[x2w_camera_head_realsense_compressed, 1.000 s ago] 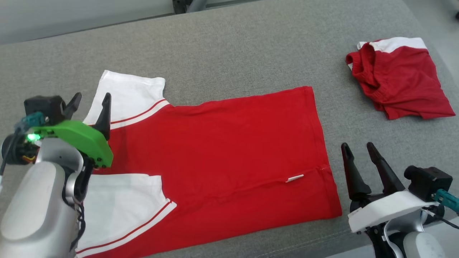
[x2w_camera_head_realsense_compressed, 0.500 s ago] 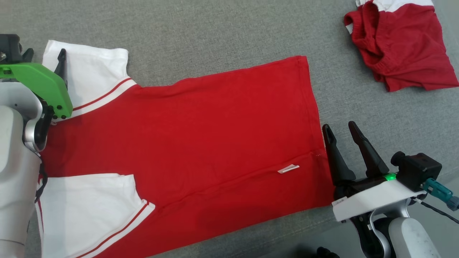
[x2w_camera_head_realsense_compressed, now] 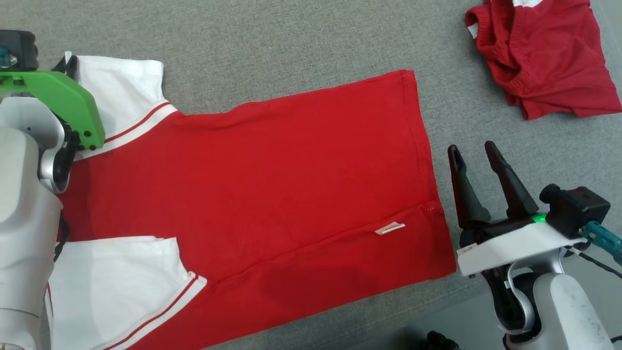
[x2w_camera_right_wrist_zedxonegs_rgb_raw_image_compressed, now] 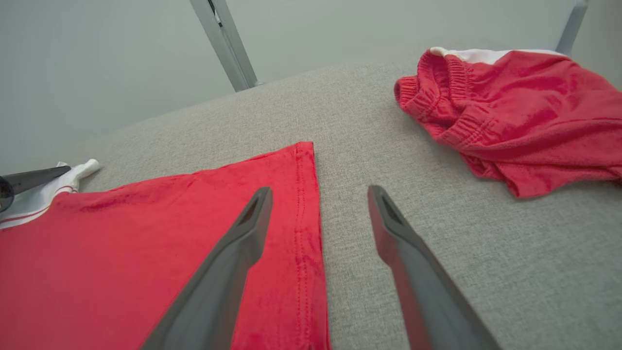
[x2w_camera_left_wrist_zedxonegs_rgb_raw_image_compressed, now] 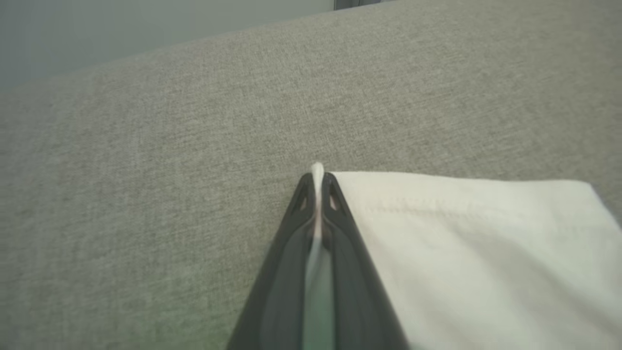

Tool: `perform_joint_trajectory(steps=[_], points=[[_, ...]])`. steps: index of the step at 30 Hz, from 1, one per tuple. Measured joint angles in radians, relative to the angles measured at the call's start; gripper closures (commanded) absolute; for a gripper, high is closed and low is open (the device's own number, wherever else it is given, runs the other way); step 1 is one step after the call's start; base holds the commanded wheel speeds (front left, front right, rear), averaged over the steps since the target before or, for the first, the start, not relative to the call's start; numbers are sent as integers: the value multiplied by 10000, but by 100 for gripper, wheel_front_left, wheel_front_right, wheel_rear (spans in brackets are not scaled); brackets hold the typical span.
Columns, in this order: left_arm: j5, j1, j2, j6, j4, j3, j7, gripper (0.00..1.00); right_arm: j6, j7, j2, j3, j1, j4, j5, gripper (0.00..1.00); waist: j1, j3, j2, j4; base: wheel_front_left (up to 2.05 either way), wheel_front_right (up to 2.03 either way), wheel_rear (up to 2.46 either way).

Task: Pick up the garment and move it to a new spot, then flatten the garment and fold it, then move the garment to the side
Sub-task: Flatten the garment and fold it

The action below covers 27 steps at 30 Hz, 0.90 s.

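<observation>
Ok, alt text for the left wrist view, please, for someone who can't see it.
The left hand is shut on the corner of the garment's white sleeve, white cloth showing between its dark fingers. The sleeve lies flat on a grey fabric surface.

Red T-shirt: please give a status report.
Left gripper shut on white sleeve. Right gripper open near hem. T-shirt flat. Red shorts lie apart.

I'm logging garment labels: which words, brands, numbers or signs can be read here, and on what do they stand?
No text can be read.
White tag on the shirt: too small to read.
Sticker on the white plate below the right tool: print too small to read.
</observation>
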Motion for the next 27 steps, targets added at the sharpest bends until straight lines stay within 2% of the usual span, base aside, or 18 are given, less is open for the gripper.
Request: perform_joint_trajectory(steps=[6,16,21,27], points=[[-58,298,-113,-167,-257,-151,-439,100,0,1160,-79,-247,-940,422,-727,0,0,-319,0,290,0,0,0],[-416,988,-677,-339,-1622,-278,-1436,100,2,3135,-1369,-136,-2996,2539,-671,0,0,-860,0,1102,0,0,0],[-596,1590,-784,-290,-2744,-255,-1659,100,2,3532,-1866,-44,-3822,3695,-629,0,0,-1023,0,1577,0,0,0],[-721,2284,-790,-196,-3979,-412,-1457,100,2,4130,-2180,132,-4614,4934,-424,0,0,-1090,0,2145,0,0,0]])
